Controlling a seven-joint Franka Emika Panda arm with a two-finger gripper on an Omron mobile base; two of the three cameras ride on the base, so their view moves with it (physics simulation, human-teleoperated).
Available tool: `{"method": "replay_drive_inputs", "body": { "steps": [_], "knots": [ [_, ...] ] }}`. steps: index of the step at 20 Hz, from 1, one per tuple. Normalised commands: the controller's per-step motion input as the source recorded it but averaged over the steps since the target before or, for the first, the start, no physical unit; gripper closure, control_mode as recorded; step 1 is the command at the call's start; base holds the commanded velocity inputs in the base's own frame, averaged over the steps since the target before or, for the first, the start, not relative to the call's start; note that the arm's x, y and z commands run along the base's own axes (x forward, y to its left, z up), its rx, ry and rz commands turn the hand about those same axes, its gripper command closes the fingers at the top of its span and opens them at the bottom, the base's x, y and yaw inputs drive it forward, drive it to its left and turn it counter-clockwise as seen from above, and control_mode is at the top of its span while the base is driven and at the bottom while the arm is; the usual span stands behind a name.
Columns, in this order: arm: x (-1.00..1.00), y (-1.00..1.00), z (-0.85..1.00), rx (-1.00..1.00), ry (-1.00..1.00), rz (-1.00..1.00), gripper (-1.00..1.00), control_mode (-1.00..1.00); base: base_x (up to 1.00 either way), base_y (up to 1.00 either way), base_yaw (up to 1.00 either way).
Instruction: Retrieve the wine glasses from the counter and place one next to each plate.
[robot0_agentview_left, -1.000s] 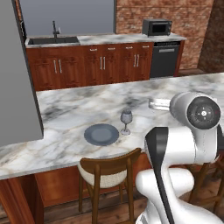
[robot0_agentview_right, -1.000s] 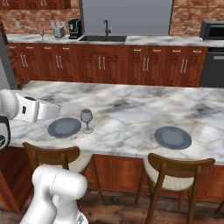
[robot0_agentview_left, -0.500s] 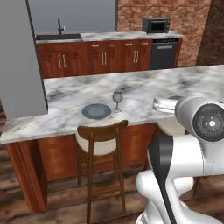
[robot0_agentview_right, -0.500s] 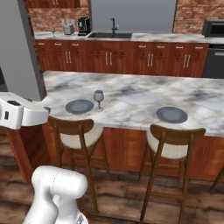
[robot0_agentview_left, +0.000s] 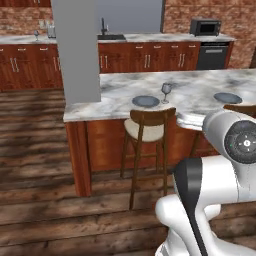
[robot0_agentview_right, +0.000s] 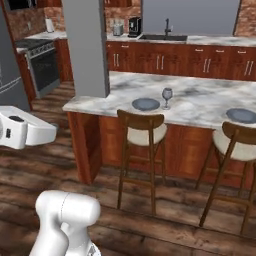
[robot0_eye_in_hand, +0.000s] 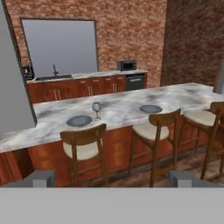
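One wine glass (robot0_agentview_left: 166, 91) (robot0_agentview_right: 167, 96) (robot0_eye_in_hand: 96, 109) stands upright on the marble island, just right of a blue-grey plate (robot0_agentview_left: 145, 101) (robot0_agentview_right: 145, 104) (robot0_eye_in_hand: 79, 120). A second plate (robot0_agentview_left: 228, 98) (robot0_agentview_right: 241, 115) (robot0_eye_in_hand: 150, 108) lies further right with no glass beside it. On the far counter (robot0_agentview_left: 150, 37) (robot0_agentview_right: 200, 40) at the left end, a small clear shape (robot0_agentview_left: 36, 35) may be the other glass; it is too small to tell. My gripper (robot0_eye_in_hand: 113, 179) is open and empty, well back from the island and above the floor.
Wooden chairs (robot0_agentview_left: 147, 130) (robot0_agentview_right: 141, 137) (robot0_eye_in_hand: 85, 146) stand along the island's near side. A wide grey pillar (robot0_agentview_left: 77, 50) (robot0_agentview_right: 85, 47) rises at the island's left end. A stove (robot0_agentview_right: 42, 65) stands far left, a microwave (robot0_agentview_left: 205, 27) on the counter. Open wooden floor lies to the left.
The whole scene has shifted and shrunk: the base has drawn back from the island and turned left. Glass and plates stay in place. The gripper remains open.
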Motion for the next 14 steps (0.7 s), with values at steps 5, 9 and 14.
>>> {"method": "replay_drive_inputs", "body": {
  "steps": [5, 9, 14],
  "knots": [
    [0.0, 0.0, 0.0, 0.0, 0.0, 0.0, -1.0, 1.0, 0.27, 1.0, 0.07],
    [0.0, 0.0, 0.0, 0.0, 0.0, 0.0, -1.0, 1.0, 0.46, 1.0, 0.0],
    [0.0, 0.0, 0.0, 0.0, 0.0, 0.0, -1.0, 1.0, 0.71, 1.0, 0.0]
  ]
}}
